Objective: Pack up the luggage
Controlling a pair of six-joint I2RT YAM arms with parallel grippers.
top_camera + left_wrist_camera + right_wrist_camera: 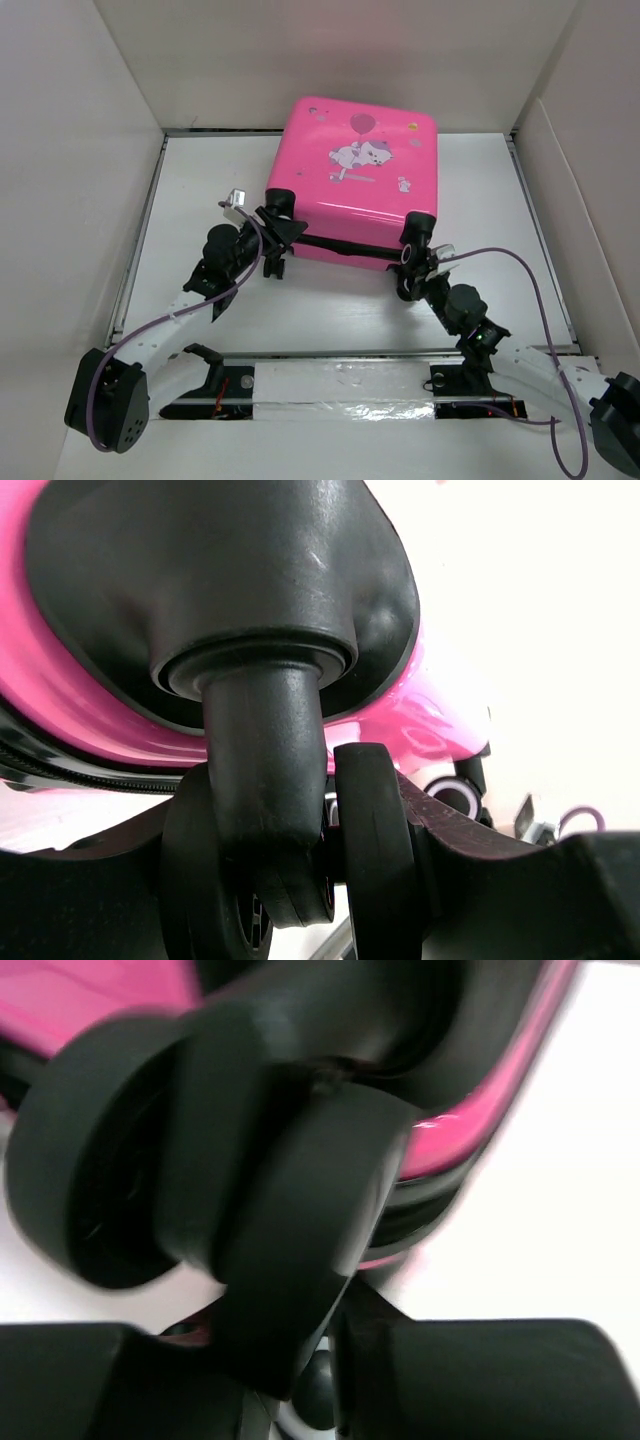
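Note:
The luggage [355,170] is a bright pink hard-shell suitcase with a cartoon animal and balloon print. It lies flat and closed at the back middle of the white table. Its black wheels face the arms. My left gripper [272,235] is at the near left wheel. In the left wrist view its fingers [520,890] close on either side of the twin black wheel [290,860] under the pink shell [420,710]. My right gripper [415,255] is at the near right wheel. The blurred right wrist view shows that wheel [290,1260] between its fingers [500,1380].
White walls [80,150] enclose the table on the left, back and right. A taped strip [340,385] and black base mounts run along the near edge. Purple cables [525,270] loop beside both arms.

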